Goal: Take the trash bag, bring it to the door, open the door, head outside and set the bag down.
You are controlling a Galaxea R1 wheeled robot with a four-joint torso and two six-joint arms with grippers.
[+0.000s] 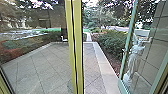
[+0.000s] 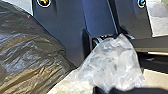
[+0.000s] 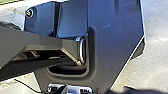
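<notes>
The head view looks forward and down from high on the robot, with a tall yellow-green door frame [image 1: 77,50] close ahead. It looks out along the light stone border [image 1: 103,66] at the edge of the grey paved terrace [image 1: 45,67], a green-framed glass door [image 1: 121,82] to the right. The left wrist view faces down past a dark, wrinkled plastic trash bag [image 2: 27,55], very near the lens. The right wrist view also faces down; both share the robot's wide dark plate [image 2: 62,32] and jointed grey bar [image 2: 155,45].
</notes>
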